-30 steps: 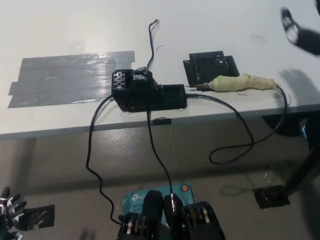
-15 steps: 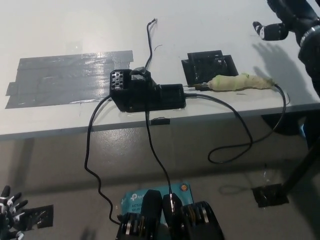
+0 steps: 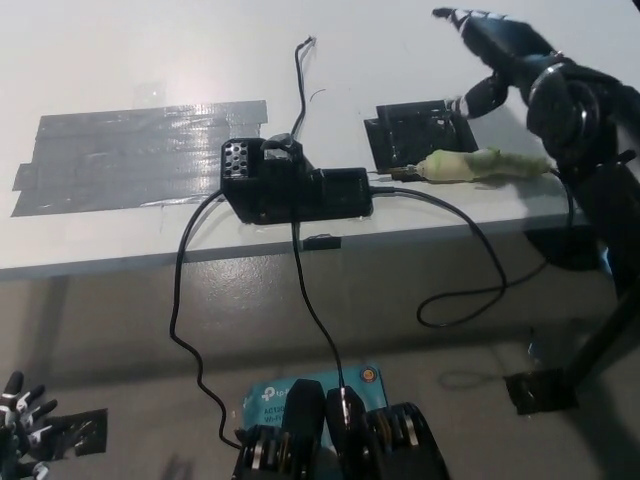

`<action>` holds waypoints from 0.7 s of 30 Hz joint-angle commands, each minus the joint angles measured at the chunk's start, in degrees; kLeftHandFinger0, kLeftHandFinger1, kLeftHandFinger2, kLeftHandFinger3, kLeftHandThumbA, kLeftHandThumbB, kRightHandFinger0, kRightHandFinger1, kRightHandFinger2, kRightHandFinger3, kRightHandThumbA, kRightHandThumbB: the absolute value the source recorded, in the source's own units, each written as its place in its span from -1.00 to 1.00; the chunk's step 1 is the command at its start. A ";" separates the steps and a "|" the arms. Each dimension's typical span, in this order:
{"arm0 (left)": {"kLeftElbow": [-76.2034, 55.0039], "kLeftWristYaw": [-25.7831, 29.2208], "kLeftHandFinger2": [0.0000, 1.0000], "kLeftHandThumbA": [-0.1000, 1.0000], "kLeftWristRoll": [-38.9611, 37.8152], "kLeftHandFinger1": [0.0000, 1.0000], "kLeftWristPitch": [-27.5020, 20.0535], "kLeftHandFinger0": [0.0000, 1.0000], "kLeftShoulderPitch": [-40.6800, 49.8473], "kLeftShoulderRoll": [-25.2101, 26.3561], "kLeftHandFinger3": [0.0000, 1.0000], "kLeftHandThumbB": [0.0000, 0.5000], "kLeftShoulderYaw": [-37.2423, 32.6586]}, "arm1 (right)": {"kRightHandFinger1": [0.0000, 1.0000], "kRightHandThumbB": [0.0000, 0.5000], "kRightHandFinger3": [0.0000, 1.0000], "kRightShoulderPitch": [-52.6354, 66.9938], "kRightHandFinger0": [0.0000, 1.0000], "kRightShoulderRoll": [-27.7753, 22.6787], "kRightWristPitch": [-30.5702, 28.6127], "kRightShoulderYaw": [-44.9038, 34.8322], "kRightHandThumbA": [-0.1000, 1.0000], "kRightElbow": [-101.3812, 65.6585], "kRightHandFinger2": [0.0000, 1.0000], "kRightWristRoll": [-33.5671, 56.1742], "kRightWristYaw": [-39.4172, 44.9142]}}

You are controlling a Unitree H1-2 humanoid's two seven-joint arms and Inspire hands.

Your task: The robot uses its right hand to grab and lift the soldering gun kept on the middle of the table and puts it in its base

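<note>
The soldering gun point(image 3: 482, 165) lies flat on the white table point(image 3: 150, 60) near its front edge, its handle wrapped in pale green tape and its metal tip pointing left. Its black cord point(image 3: 470, 290) loops down off the table edge. The black base point(image 3: 290, 185) sits left of the tip, with a perforated holder at its left end. My black right hand point(image 3: 500, 55) hovers open above and behind the gun, fingers spread, touching nothing. My black left hand point(image 3: 18, 425) rests low at the bottom left, below the table.
A small patch of black tape point(image 3: 420, 130) lies just behind the gun's tip. A wide patch of grey tape point(image 3: 130, 155) covers the table's left part. Black cables point(image 3: 185, 330) hang from the base to the floor. A thin wire point(image 3: 300, 70) runs back from the base.
My right hand has come in from the upper right corner, moving left and nearer over the table until it is above the gun. The gun and base have not moved.
</note>
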 commanded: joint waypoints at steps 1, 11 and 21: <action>-1.80 -0.36 1.00 1.00 0.21 0.69 0.38 1.00 -0.15 2.03 1.00 -0.66 0.39 | 1.00 0.43 1.00 -1.64 1.00 -0.87 0.27 -0.32 0.61 -0.45 1.00 -0.34 3.25; -1.53 -0.41 1.00 1.00 1.53 0.69 -0.23 1.00 -0.54 2.44 1.00 -0.56 -0.50 | 1.00 0.12 1.00 1.23 1.00 -3.19 2.63 0.51 0.51 3.38 1.00 -2.04 4.84; -2.14 -0.40 0.98 1.00 1.91 0.55 -0.27 1.00 -0.47 1.79 1.00 -0.62 -1.19 | 1.00 0.06 1.00 3.46 1.00 -0.57 1.45 0.86 0.48 4.87 1.00 -1.76 4.67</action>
